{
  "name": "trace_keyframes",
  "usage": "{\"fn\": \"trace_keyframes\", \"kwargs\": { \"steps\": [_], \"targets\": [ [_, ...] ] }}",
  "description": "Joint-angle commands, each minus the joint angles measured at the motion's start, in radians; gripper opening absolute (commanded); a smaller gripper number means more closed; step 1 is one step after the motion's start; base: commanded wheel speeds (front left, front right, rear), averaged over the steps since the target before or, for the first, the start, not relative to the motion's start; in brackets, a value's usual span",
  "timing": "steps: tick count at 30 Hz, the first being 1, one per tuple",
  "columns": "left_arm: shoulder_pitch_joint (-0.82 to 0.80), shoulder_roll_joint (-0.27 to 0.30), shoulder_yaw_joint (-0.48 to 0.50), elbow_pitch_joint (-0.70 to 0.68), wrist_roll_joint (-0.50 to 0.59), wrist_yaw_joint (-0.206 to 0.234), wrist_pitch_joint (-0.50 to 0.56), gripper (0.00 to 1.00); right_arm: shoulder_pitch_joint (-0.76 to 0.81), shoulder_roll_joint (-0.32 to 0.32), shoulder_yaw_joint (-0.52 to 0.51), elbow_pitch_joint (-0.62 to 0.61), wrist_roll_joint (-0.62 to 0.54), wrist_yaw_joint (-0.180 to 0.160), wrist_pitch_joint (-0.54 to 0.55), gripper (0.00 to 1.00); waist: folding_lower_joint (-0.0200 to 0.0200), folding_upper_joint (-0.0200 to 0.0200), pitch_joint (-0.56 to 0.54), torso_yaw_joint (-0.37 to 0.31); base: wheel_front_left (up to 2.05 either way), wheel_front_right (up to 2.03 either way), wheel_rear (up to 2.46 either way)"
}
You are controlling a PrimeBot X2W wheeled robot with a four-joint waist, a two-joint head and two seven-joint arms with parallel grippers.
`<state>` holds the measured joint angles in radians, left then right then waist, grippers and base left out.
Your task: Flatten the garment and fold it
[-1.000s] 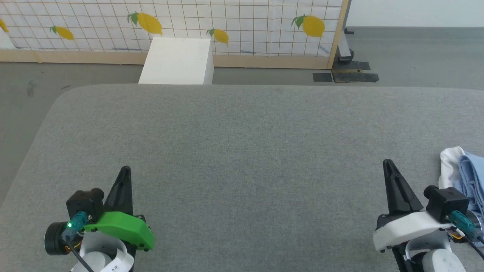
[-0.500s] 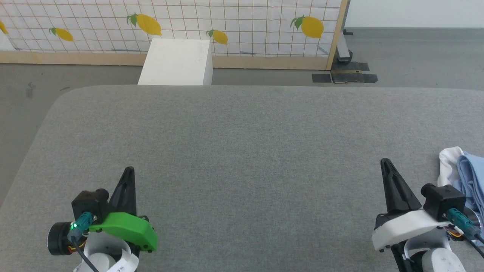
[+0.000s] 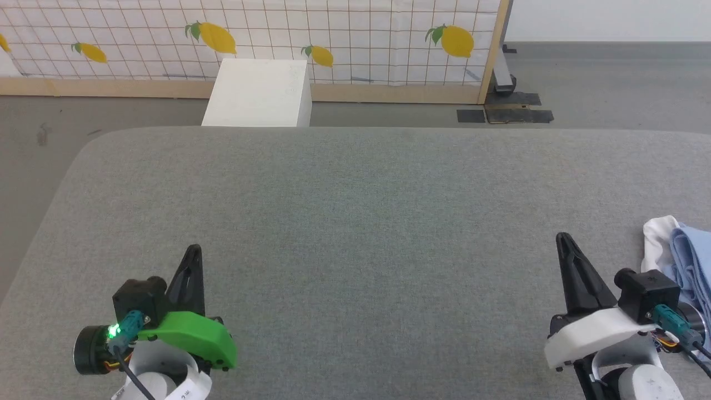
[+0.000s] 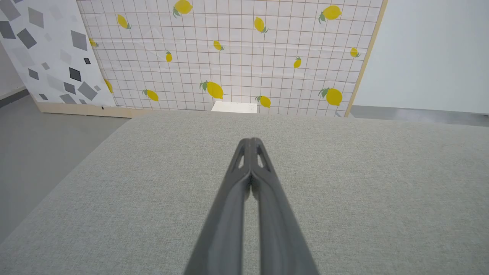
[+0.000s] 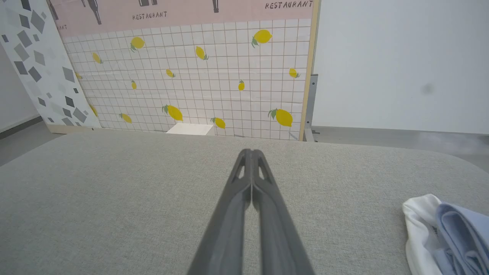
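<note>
The garment (image 3: 686,255) lies bunched at the right edge of the grey table (image 3: 355,200), light blue with a white part toward the table's middle; it runs out of the picture. In the right wrist view the garment (image 5: 454,229) sits at the lower right. My right gripper (image 3: 562,238) is shut and empty, just left of the garment and apart from it; its tip (image 5: 250,152) points across bare table. My left gripper (image 3: 194,249) is shut and empty at the lower left, far from the garment, with its tip (image 4: 250,140) over bare fabric.
A white box (image 3: 256,93) stands on the floor behind the table's far edge. Behind it runs a lemon-print tiled screen (image 3: 355,39) with a wooden frame. Grey floor (image 3: 33,128) lies to the left of the table's rounded corner.
The head view has drifted slightly. My left gripper has edged to the right; the right gripper has edged slightly left and up, and the garment has shifted only with the picture.
</note>
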<state>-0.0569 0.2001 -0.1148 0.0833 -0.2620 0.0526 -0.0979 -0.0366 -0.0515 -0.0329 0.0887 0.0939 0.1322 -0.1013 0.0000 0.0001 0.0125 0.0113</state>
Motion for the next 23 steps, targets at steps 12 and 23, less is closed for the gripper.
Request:
{"fn": "trace_keyframes", "kwargs": {
  "steps": [12, 23],
  "targets": [
    [0.027, -0.039, 0.028, -0.024, 0.073, -0.016, 0.024, 0.0, 0.022, 0.001, 0.009, -0.025, -0.029, -0.001, 0.025, 0.0, 0.0, -0.0001, -0.003, -0.002, 0.0, 0.0, 0.0],
    [0.034, -0.066, 0.05, -0.038, 0.12, -0.025, 0.042, 0.0, 0.025, 0.001, 0.015, -0.041, -0.045, -0.001, 0.044, 0.0, 0.0, -0.0001, -0.005, -0.005, 0.0, 0.0, 0.0]
  ]
}}
